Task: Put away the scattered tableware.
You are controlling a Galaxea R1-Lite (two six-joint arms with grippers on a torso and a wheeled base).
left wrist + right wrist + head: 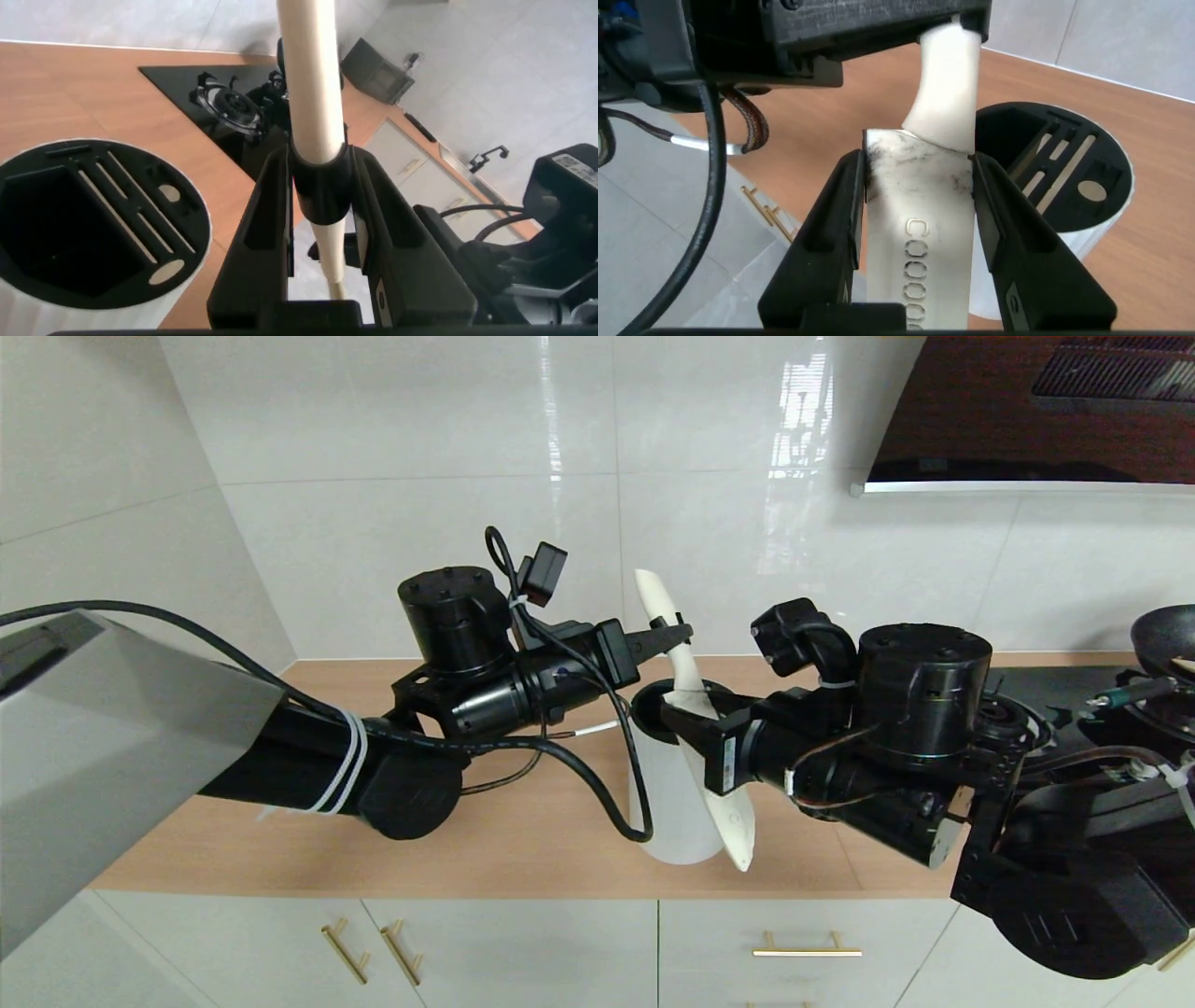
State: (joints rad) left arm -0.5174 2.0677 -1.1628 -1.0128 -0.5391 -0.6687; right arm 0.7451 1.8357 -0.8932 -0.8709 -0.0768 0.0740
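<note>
Knife (pixel 689 674): white, held off the counter by both grippers. It is tilted, handle up toward the wall and blade tip down toward the counter's front edge. It is in no slot.
Left gripper (pixel 677 639): clamped narrowly round the knife's cream handle.
Right gripper (pixel 695 728): pinching the flat blade lower down, one finger at each edge.
Holder (pixel 667 803): white cylinder with a black slotted top, upright on the counter (pixel 523 821). In the head view the knife crosses in front of it.
Writing: a row of small ring-shaped marks runs along the blade in the right wrist view. A white sticker (pixel 570 161) sits on the right arm, its print too small to tell.
Surroundings: hob (pixel 1074 691) on the robot's right, with a dark pan (pixel 1162 639) on it. Gold cabinet handles (pixel 808 950) sit below the counter.
In the way: a black cable (pixel 597 784) loops across the holder's side.
Left wrist view: the holder's slots (pixel 121 210) seen from above, with a burner (pixel 229 103) beyond.
Right wrist view: smudges on the blade (pixel 920 215) near the handle, and the left gripper (pixel 952 23) closed on the handle above.
</note>
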